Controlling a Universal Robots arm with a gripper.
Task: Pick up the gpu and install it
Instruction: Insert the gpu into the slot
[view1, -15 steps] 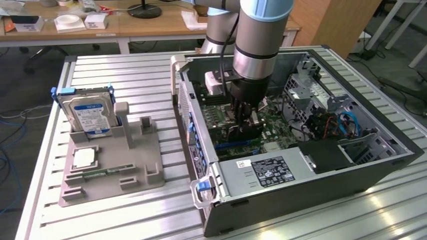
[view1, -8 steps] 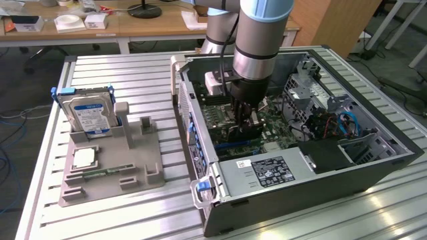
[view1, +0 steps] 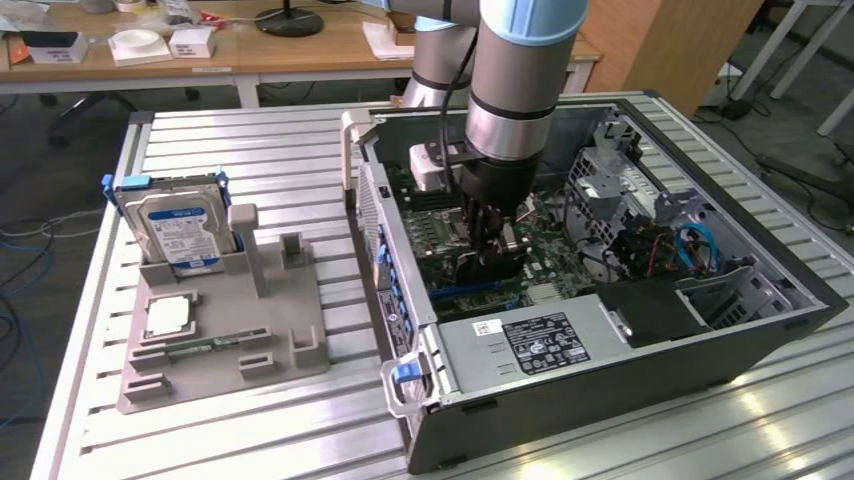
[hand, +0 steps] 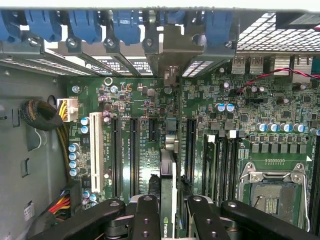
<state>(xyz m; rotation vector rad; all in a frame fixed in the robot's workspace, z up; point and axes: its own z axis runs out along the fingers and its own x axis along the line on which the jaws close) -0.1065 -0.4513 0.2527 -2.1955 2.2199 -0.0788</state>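
Gripper (hand: 167, 212) holds the gpu (hand: 167, 165) on its edge over a slot on the board (hand: 210, 105); it hangs nearly upright

**Around the open computer case**

An open computer case (view1: 607, 330) lies on its side on the slatted metal table (view1: 240, 420), toward the exterior view's right edge. Inside it sit a green motherboard (hand: 150, 115), an empty CPU socket (hand: 272, 192) and a labelled power supply (view1: 534, 345). Near the table's opposite edge a grey holder (view1: 227, 340) carries an upright hard drive (view1: 180, 225), a CPU chip (view1: 170, 316) and a memory stick (view1: 207, 345).
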